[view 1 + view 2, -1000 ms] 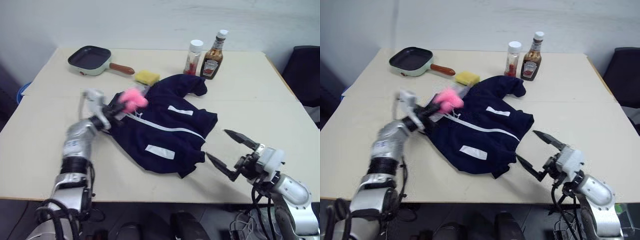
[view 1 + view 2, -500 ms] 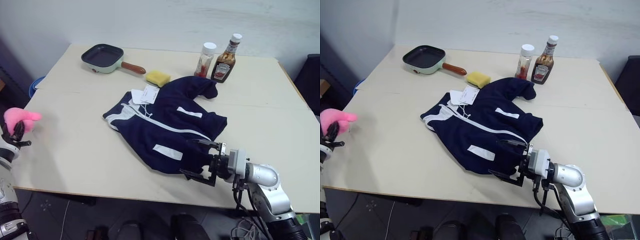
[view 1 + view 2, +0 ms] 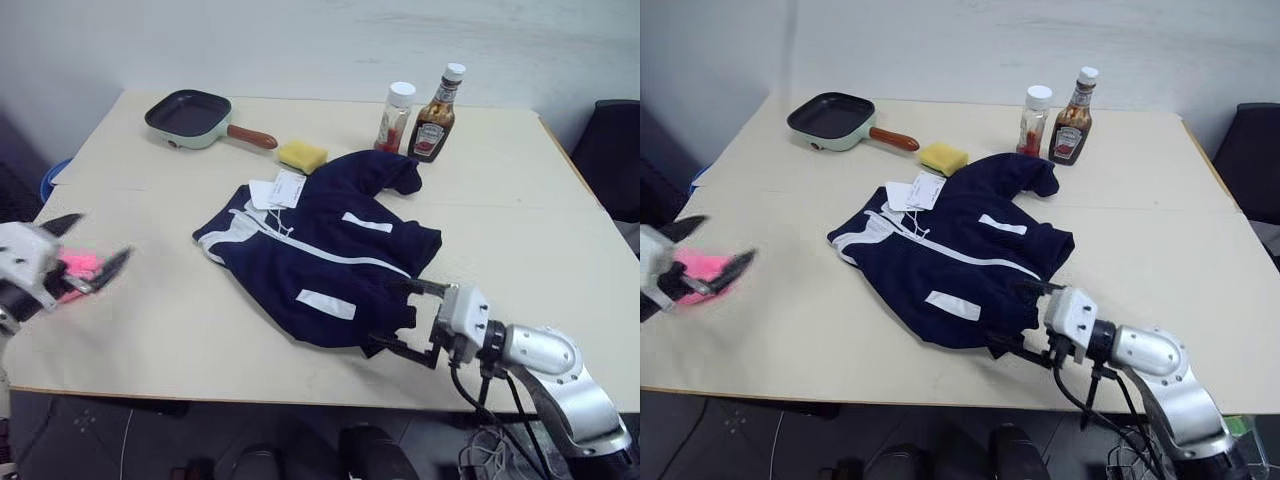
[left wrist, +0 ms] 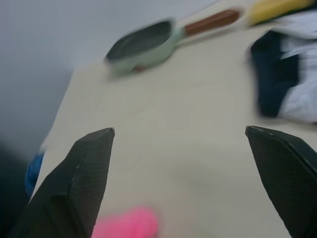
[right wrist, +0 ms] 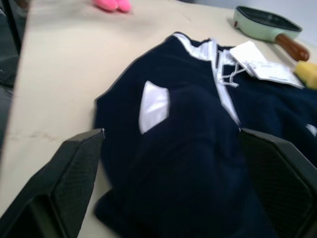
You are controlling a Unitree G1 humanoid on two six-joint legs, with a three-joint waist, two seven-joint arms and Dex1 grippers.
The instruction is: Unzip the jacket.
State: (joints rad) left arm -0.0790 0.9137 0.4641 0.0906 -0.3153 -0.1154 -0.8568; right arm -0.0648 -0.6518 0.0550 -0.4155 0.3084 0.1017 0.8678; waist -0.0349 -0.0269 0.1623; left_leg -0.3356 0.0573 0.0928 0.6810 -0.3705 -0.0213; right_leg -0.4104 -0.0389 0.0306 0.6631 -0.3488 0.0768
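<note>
The jacket [image 3: 320,258] lies mid-frame on the table [image 3: 520,200] — paper tags [image 3: 277,189] unreadable, like the sauce bottle [image 3: 432,103] label. Right gripper [image 3: 407,318] gapes wide at its hem; left gripper [image 3: 92,252] — lower left — wide above a pink toy [image 3: 74,270].

A navy-blue jacket [image 3: 325,255] is spread flat, somewhat rumpled, at the middle of the worktop [image 3: 520,180]. A white zipper line is seen running diagonally along its front, closed, with a white pocket stripe on either side. White collar trim and white paper tags [image 3: 277,189] lie at its far-left end.
</note>
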